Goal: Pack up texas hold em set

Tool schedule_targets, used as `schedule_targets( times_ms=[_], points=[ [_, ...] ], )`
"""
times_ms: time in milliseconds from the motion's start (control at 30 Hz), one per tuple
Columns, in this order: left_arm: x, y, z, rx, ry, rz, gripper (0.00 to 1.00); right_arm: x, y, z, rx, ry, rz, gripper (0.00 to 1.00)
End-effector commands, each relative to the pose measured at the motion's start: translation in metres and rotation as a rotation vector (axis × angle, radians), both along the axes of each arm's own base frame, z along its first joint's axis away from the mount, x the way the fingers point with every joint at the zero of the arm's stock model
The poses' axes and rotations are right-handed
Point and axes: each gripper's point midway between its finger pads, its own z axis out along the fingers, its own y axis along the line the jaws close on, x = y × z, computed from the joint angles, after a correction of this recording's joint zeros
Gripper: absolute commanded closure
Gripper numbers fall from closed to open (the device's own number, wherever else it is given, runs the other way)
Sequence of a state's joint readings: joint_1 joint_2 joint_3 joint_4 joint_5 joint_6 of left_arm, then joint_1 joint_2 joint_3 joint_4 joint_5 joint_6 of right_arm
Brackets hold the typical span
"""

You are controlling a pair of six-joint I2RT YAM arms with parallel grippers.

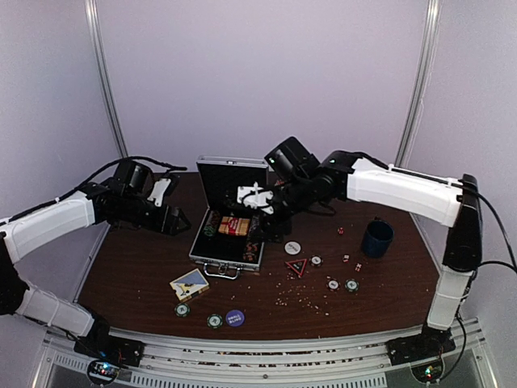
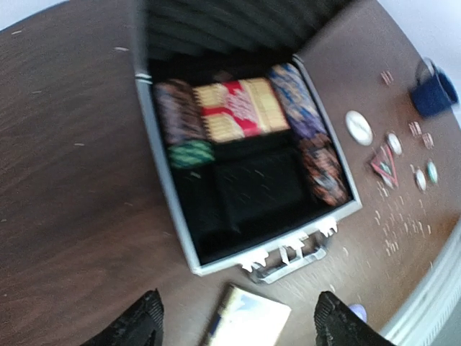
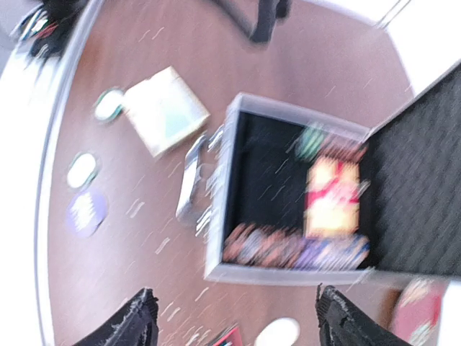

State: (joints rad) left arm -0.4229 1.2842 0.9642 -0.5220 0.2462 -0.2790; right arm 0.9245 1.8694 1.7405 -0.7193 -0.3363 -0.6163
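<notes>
The silver case (image 1: pixel 199 236) lies open mid-table, its lid standing upright. Inside are rows of chips and a red-and-yellow card deck (image 2: pixel 234 108); the front compartment is bare black lining. A second, blue-and-white deck (image 1: pixel 189 284) lies on the table in front of the case handle. Loose chips (image 1: pixel 214 321) and small red dice (image 1: pixel 352 263) are scattered around it. My left gripper (image 1: pixel 172 220) hovers left of the case, open and empty, and its wrist view looks down on the case rim (image 2: pixel 162 187). My right gripper (image 1: pixel 269 217) hangs over the case's right side, open and empty.
A dark blue mug (image 1: pixel 376 238) stands right of the case. A white disc (image 1: pixel 292 247) and a red triangular marker (image 1: pixel 296 267) lie between them, with small crumbs (image 1: pixel 300 297) nearby. A purple chip (image 1: pixel 235 318) sits near the table's front edge.
</notes>
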Motion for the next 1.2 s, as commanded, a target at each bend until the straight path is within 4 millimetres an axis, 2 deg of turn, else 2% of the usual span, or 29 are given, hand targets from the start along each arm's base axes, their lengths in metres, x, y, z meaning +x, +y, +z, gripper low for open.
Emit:
schedule_targets(
  times_ms=[0,33,67,167,267,400,500,567,700,967,1167],
  points=[
    [-0.047,-0.029,-0.022,0.126,0.142,-0.172,0.24,-0.048,-0.067,-0.048,-0.087,0.179,-0.009,0.25],
    [-0.053,-0.03,-0.03,0.16,0.173,-0.19,0.23,-0.053,-0.08,-0.052,-0.082,0.187,-0.026,0.25],
    [-0.058,-0.03,-0.038,0.191,0.202,-0.202,0.22,-0.061,-0.096,-0.065,-0.095,0.213,-0.043,0.24],
    [-0.069,-0.027,-0.057,0.27,0.262,-0.234,0.17,-0.067,-0.128,-0.074,-0.066,0.227,-0.095,0.23],
    [-0.074,-0.02,-0.073,0.345,0.301,-0.255,0.14,-0.066,-0.15,-0.08,-0.018,0.243,-0.144,0.22],
    [-0.079,-0.02,-0.089,0.401,0.333,-0.287,0.12,-0.057,-0.167,-0.092,0.059,0.269,-0.208,0.21],
    [-0.086,-0.025,-0.101,0.454,0.338,-0.331,0.12,-0.053,-0.175,-0.104,0.061,0.272,-0.23,0.21],
    [-0.087,-0.026,-0.109,0.485,0.352,-0.336,0.12,-0.049,-0.177,-0.105,0.049,0.264,-0.237,0.21],
    [-0.079,-0.022,-0.121,0.567,0.349,-0.308,0.11,-0.049,-0.176,-0.106,0.05,0.273,-0.221,0.21],
    [-0.066,-0.015,-0.128,0.643,0.324,-0.272,0.13,-0.052,-0.177,-0.109,0.037,0.276,-0.21,0.2],
    [-0.076,-0.028,-0.134,0.607,0.342,-0.358,0.18,-0.053,-0.178,-0.113,0.025,0.284,-0.207,0.2]
  ],
)
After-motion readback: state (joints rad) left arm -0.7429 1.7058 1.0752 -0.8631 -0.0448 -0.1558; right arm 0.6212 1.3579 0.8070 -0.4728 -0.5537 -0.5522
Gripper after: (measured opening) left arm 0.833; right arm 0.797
